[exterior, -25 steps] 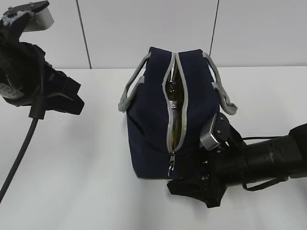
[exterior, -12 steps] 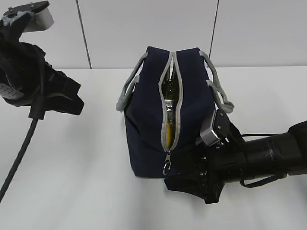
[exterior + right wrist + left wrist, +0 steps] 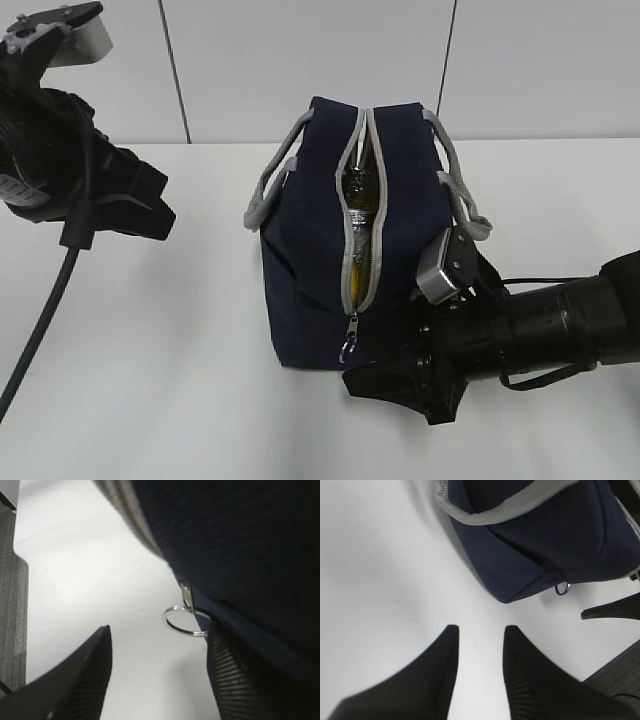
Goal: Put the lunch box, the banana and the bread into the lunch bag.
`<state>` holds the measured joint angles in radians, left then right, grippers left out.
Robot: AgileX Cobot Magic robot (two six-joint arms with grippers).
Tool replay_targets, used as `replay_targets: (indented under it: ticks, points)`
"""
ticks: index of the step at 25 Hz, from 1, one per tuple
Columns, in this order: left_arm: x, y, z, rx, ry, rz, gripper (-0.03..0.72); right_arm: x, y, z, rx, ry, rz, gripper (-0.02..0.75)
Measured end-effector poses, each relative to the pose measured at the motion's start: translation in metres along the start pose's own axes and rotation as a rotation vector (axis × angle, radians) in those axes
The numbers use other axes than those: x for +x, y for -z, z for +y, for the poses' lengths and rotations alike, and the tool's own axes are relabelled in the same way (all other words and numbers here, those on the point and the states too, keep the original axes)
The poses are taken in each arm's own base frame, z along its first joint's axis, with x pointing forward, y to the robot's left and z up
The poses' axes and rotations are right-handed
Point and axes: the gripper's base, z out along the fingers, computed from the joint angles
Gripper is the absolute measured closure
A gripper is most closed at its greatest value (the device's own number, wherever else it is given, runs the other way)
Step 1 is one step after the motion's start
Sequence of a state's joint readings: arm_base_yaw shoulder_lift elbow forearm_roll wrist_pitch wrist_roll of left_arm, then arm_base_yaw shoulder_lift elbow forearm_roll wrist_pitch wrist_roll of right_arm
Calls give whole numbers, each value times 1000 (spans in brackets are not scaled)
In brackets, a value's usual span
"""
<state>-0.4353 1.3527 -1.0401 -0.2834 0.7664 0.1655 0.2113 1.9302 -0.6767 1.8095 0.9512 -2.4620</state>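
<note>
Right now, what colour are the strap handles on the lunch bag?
Grey, against the navy-blue lunch bag. The strap handles show best in the exterior view.

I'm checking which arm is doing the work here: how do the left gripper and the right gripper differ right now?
The left gripper hovers apart from the lunch bag, while the right gripper is low at the bag's near end. The left's jaws stand narrower over bare table; the right's stand wider, bracketing the ring pull. Both are open and hold nothing.
</note>
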Motion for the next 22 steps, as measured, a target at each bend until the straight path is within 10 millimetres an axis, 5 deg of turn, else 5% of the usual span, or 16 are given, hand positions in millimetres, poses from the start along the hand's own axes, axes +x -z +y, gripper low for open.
replay_targets:
  ticks: [22]
  points:
    - [0, 0, 0, 0, 0, 1, 453, 12, -9, -3, -44, -46, -10, 275]
